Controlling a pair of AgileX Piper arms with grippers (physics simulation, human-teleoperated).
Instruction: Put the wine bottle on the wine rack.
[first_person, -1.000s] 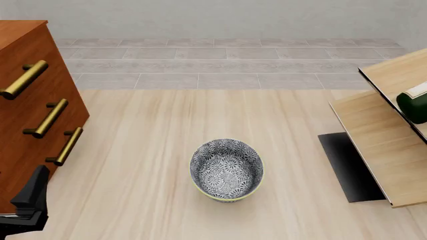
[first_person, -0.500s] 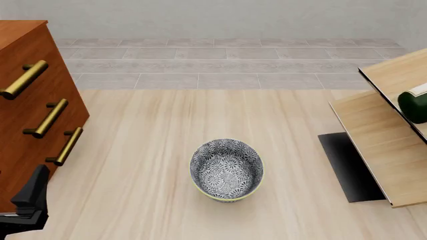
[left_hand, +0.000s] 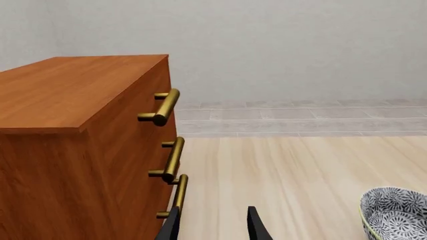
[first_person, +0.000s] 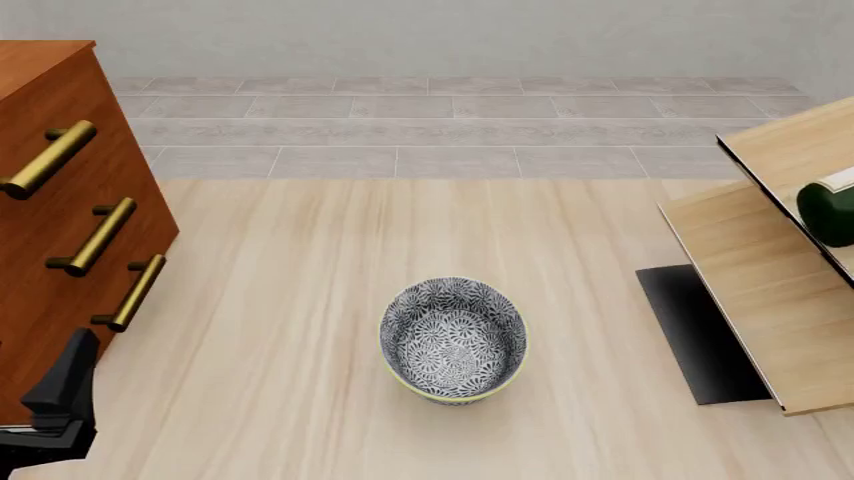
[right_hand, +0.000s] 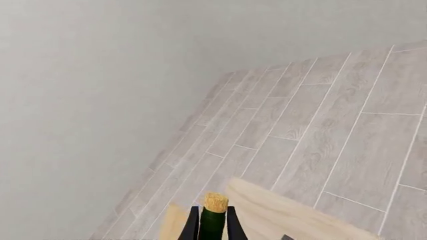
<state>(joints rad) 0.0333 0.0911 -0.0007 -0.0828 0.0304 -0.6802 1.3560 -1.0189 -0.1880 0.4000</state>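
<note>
The wine bottle (first_person: 829, 212) shows at the front view's right edge as a dark green end with a strip of white label, lying over the slanted pale-wood panels of the wine rack (first_person: 755, 278). In the right wrist view its slim neck and tan cork (right_hand: 215, 202) stick out between the black fingers of my right gripper (right_hand: 213, 228), which is shut on the neck. A pale panel of the rack (right_hand: 287, 215) lies just beyond. My left gripper (left_hand: 213, 229) hangs open and empty beside the cabinet, low at the table's near left (first_person: 60, 400).
A reddish-brown cabinet (first_person: 60, 215) with brass handles stands at the left. A patterned grey-blue bowl (first_person: 454, 340) sits mid-table, also seen in the left wrist view (left_hand: 397, 215). The rack's black base (first_person: 694, 335) lies on the table at the right.
The bottle's visible end has crept slightly to the right over the rack. The left arm and the bowl have not moved.
</note>
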